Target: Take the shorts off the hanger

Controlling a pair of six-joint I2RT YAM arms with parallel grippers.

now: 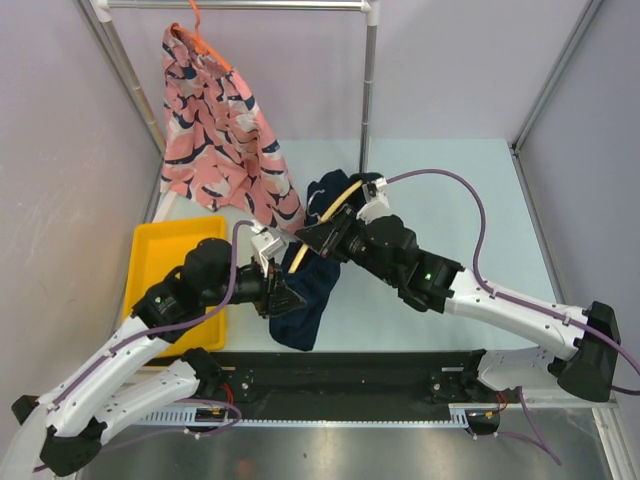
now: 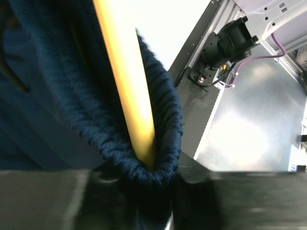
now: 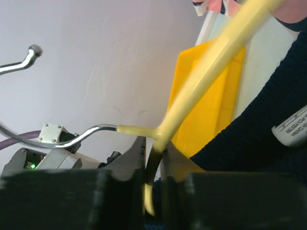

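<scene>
The navy shorts (image 1: 305, 305) sit at the middle of the worktop (image 1: 440, 180), held between the two arms and draped along a yellow hanger (image 1: 335, 198) that runs diagonally through them. Their lower end hangs toward the near edge. The left pincer (image 2: 153, 184) is partly open around the ribbed waistband (image 2: 165, 120). In its wrist view the fold of navy knit lies between the two parted dark fingers, and the yellow bar runs down inside that fold. The right pincer (image 3: 153, 167) is clamped on the yellow hanger itself, close to where its metal hook (image 3: 103, 127) joins the plastic. The navy cloth lies just to the right of that grip, with a white label (image 3: 292, 127) showing. The printed shorts (image 1: 220, 140), salmon-pink with navy and white marks, hang at the far left from an orange hanger (image 1: 200, 35) hooked on the rail (image 1: 240, 5), held by neither pincer. A yellow bin (image 1: 165, 250) stands on the left side of the worktop, below the printed pair and beside the left arm.
</scene>
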